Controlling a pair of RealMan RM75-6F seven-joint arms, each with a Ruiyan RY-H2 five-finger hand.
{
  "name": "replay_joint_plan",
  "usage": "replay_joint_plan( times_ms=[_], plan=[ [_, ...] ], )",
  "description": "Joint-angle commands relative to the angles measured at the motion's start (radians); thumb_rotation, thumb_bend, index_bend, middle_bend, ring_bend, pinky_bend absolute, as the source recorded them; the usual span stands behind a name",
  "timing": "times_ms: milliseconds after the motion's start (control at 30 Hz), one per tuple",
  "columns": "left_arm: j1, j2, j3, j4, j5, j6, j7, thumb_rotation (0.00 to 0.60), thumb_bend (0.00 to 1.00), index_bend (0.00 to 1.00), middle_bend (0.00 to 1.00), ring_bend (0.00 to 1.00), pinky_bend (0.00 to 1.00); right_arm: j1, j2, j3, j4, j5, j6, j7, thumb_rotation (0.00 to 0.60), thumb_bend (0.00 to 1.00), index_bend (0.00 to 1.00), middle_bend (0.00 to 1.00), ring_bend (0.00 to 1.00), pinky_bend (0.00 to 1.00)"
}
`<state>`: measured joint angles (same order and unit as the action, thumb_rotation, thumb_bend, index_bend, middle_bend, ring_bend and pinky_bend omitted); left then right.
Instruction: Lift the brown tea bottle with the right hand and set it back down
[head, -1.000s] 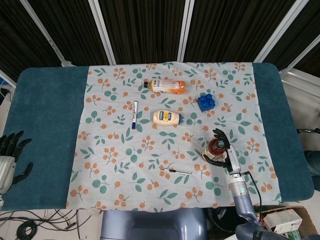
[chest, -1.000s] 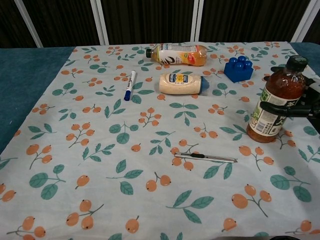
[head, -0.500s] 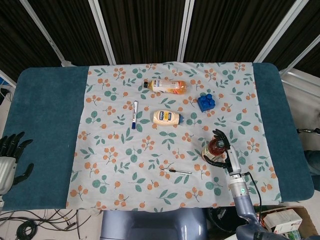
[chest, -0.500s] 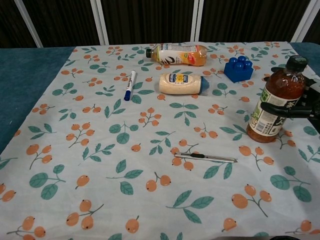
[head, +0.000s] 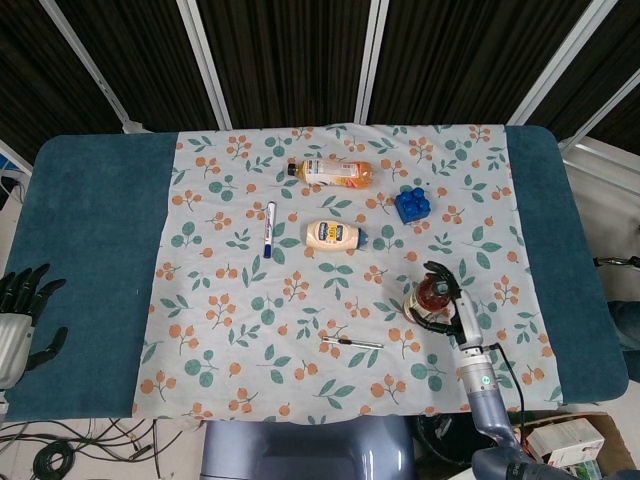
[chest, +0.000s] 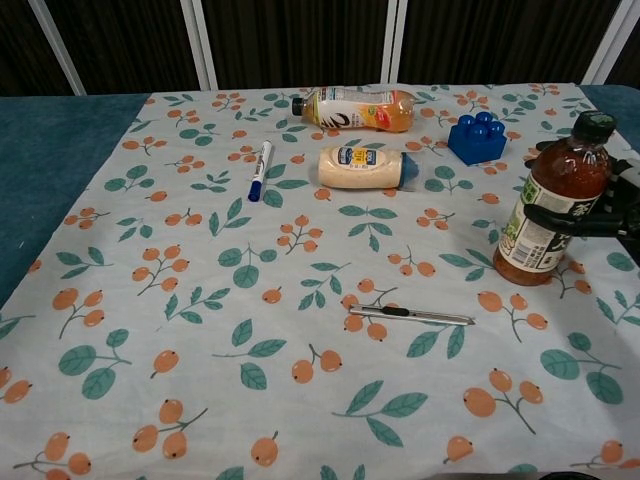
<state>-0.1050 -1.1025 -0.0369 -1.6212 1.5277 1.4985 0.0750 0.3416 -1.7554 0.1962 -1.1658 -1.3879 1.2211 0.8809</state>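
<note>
A table under a floral cloth (chest: 200, 330), seen from above and from chest height. Nearest, at the left edge of the table, the robot's left hand (head: 20, 310) hovers beside the cloth with its fingers spread and nothing in them. Near the front middle lies a thin metal pen (chest: 410, 316). Just right of it and a little farther back, the brown tea bottle (chest: 550, 205) stands upright on the cloth at the right side, its base apparently touching the fabric. The right hand (head: 447, 300) reaches in from the near right and its dark fingers (chest: 565, 215) wrap around the bottle at label height, grasping it. To lift well, the grasp likely needs to be firm and level around the body, then raised straight up so the bottle does not tilt or slip, and lowered onto the same flat patch of cloth before the fingers let go. Farther back lie a cream squeeze bottle (chest: 362, 166) on its side, a white marker (chest: 259, 170) to its left, a blue toy brick (chest: 477, 136) to its right, and farthest, an orange juice bottle (chest: 355, 108) on its side.
</note>
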Motion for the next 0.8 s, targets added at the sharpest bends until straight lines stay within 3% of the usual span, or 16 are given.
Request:
replay_joint_plan(
  times_ms=[33,200,433,800],
  plan=[
    [0.0,0.0,0.0,0.0,0.0,0.0,0.0,0.6,0.36,0.19,0.03,0.0,0.0,0.002,-0.007,-0.002,0.01,0.002,-0.006,0.002,0.6,0.22,0.19,0.18,0.22,0.21],
    [0.0,0.001,-0.001,0.001,-0.002,-0.001,-0.001,0.6,0.36,0.19,0.03,0.0,0.0,0.002,-0.018,0.0,0.023,0.006,-0.008,0.002,0.6,0.29,0.24,0.22,0.28,0.3],
    [-0.001,0.001,-0.002,0.0,-0.004,-0.004,0.0,0.6,0.36,0.19,0.03,0.0,0.0,0.0,-0.031,0.01,0.034,0.001,0.015,0.016,0.6,0.45,0.37,0.36,0.41,0.45],
    [0.0,0.002,-0.002,-0.004,-0.005,-0.003,-0.001,0.6,0.36,0.19,0.03,0.0,0.0,0.023,0.004,0.042,-0.006,-0.021,0.031,0.048,0.6,0.47,0.41,0.39,0.45,0.51]
  ],
)
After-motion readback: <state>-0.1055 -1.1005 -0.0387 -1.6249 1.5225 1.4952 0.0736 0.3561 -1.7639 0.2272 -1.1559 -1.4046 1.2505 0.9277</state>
